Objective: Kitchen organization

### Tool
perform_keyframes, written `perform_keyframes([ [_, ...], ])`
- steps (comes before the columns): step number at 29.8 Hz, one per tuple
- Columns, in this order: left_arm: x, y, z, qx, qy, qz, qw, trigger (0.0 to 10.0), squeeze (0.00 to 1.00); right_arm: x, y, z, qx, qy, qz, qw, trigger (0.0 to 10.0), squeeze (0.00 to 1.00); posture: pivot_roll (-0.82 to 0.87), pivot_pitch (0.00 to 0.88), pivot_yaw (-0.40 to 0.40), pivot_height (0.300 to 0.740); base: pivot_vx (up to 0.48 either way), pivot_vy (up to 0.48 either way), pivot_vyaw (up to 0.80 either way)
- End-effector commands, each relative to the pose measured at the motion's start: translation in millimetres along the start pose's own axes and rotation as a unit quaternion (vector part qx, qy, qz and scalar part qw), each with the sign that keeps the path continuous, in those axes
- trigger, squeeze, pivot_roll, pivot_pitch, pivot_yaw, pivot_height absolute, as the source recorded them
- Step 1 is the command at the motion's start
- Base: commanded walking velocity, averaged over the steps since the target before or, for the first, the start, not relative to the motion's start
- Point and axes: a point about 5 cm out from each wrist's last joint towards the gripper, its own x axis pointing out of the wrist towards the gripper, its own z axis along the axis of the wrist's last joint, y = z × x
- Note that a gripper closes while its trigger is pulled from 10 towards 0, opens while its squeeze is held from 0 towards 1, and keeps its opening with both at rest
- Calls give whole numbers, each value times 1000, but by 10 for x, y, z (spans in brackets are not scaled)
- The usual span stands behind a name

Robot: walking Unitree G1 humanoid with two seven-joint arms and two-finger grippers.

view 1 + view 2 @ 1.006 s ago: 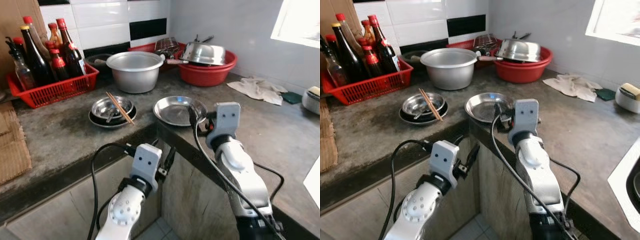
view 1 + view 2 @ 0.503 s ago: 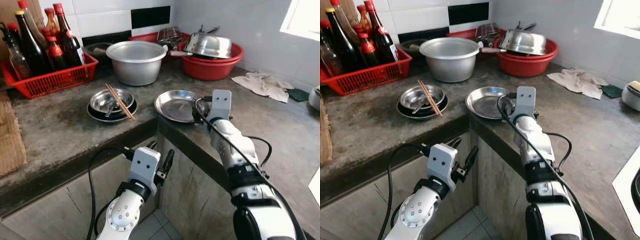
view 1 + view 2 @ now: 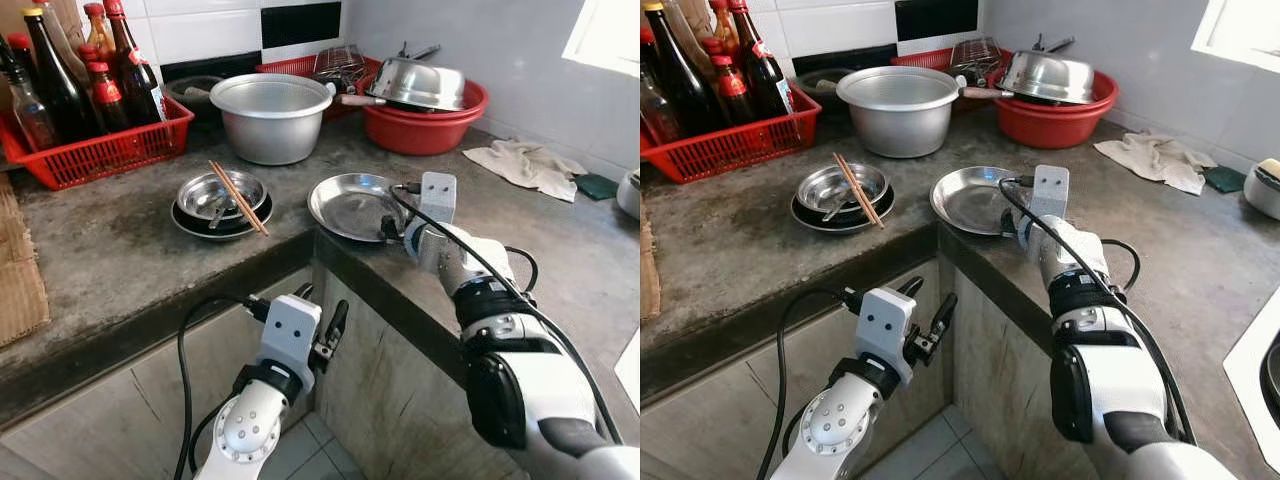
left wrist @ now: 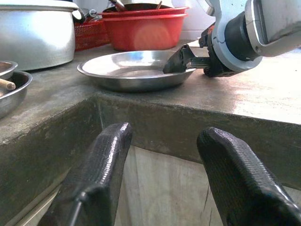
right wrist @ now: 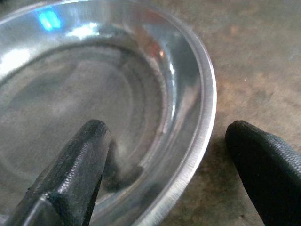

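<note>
A shallow steel plate (image 3: 345,200) lies on the concrete counter (image 3: 120,250) near its inner corner. My right gripper (image 3: 387,229) is open and low at the plate's near right rim. In the right wrist view one finger (image 5: 80,165) rests inside the plate (image 5: 70,89) and the other finger (image 5: 263,165) is outside it, over the counter, so the rim runs between them. My left gripper (image 3: 322,312) is open and holds nothing. It hangs a little above the counter's height, in front of the corner, and looks across at the plate (image 4: 127,70).
Stacked steel bowls with chopsticks (image 3: 222,198) sit left of the plate. Behind are a large metal pot (image 3: 270,115), a red basket of bottles (image 3: 95,160) and a red basin (image 3: 425,130) with a steel lid. A cloth (image 3: 525,165) lies at the right.
My right arm has stretched out and dropped lower, bringing its gripper down to the plate's rim. The camera has shifted a little. The left arm has barely moved.
</note>
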Motion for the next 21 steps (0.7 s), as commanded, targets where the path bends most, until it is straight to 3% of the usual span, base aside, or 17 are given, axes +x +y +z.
perform_keyframes([
  [1, -2, -12, 52, 3, -8, 0, 1000, 10000, 0, 9, -2, 26, 9, 23, 1, 1000, 10000, 0, 33, 37, -84, 740, 0, 0, 0],
  [4, 6, -5, 67, 2, -12, 4, 1000, 10000, 0, 23, 12, 13, 12, 42, 2, 999, 10000, 0, 34, 39, -88, 740, 0, 0, 0],
  [5, 10, -6, 69, 2, -12, 4, 1000, 10000, 0, 28, 7, 7, 19, 49, 0, 999, 7765, 0, 36, 39, -89, 740, 0, 0, 0],
  [6, 10, -5, 68, 3, -12, 5, 1000, 10000, 0, 28, 8, -1, 25, 56, 0, 998, 0, 0, 37, 41, -92, 740, 0, 0, 0],
  [21, 31, 27, 70, 3, -13, 15, 1000, 10000, 0, 33, -8, 14, 111, 86, -11, 990, 0, 0, 33, 46, -92, 740, 0, 0, 0],
])
